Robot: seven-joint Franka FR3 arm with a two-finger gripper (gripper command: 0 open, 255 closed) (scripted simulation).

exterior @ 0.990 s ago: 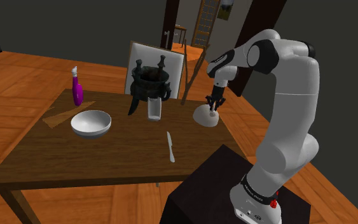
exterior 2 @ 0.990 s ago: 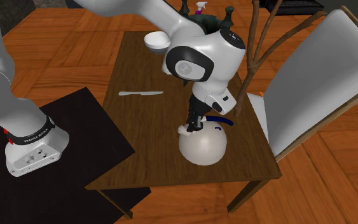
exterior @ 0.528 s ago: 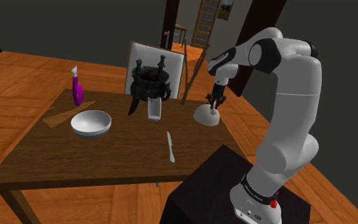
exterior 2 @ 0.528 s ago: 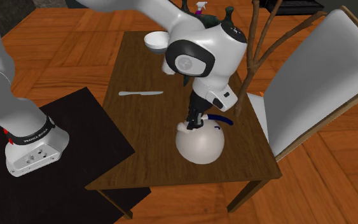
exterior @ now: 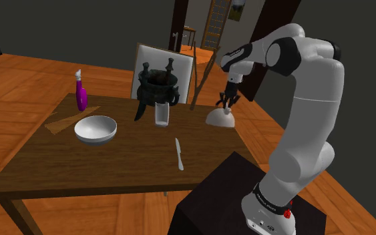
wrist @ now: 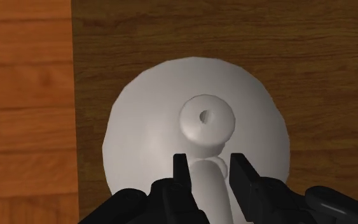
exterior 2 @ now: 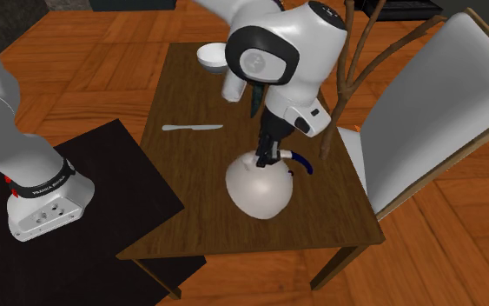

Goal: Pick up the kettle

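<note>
1. Kettle comes first in the wrist view: a plain white dome with a round knob on top. Its handle is clasped between the two black fingers of the gripper, which are closed on it.
2. Below it lies the dark wooden table. The kettle sits over the tabletop near its edge, with orange plank floor just beside it. Whether its base touches the tabletop cannot be told.
3. In the shoulder view, the black stand is nearest, at the lower right.
4. Past the stand, a pale knife lies flat on the table, well apart from the kettle.
5. A white bowl rests further in, towards the shoulder view's left, just beside a flat wooden board.
6. Further still, the kettle hangs under the gripper at the table's right edge in that view. A clear glass stands to its left.
7. Behind the glass stands a dark legged vessel, and a purple spray bottle stands near the far left corner.
8. A white-backed chair stands beyond the table, and a ladder shows through the doorway farthest off.
</note>
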